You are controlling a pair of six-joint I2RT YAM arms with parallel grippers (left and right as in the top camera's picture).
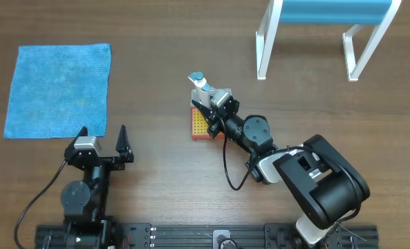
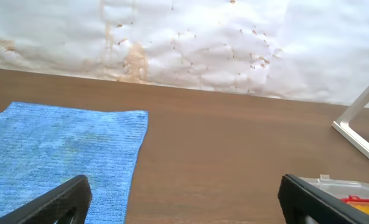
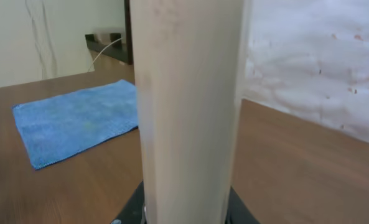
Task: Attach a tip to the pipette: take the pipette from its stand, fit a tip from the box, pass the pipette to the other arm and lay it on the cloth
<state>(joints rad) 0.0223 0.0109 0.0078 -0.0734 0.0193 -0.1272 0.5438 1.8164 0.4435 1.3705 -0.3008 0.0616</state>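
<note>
While left fingers point(image 2: 53, 202) wide apart, empty, right fingers point(image 3: 128, 210) around pipette point(image 3: 190, 106).

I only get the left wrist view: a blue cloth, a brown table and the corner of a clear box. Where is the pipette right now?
Observer: The top view shows the pipette held in the right arm's jaws, right by the orange tip box.
Operator: So what is that white bar at the edge of my picture?
Observer: A leg of the stand, a white frame with a blue top at the table's far right.
Operator: And where is my own arm?
Observer: From above, the left arm sits at the near right corner of the cloth, jaws open and empty.
</note>
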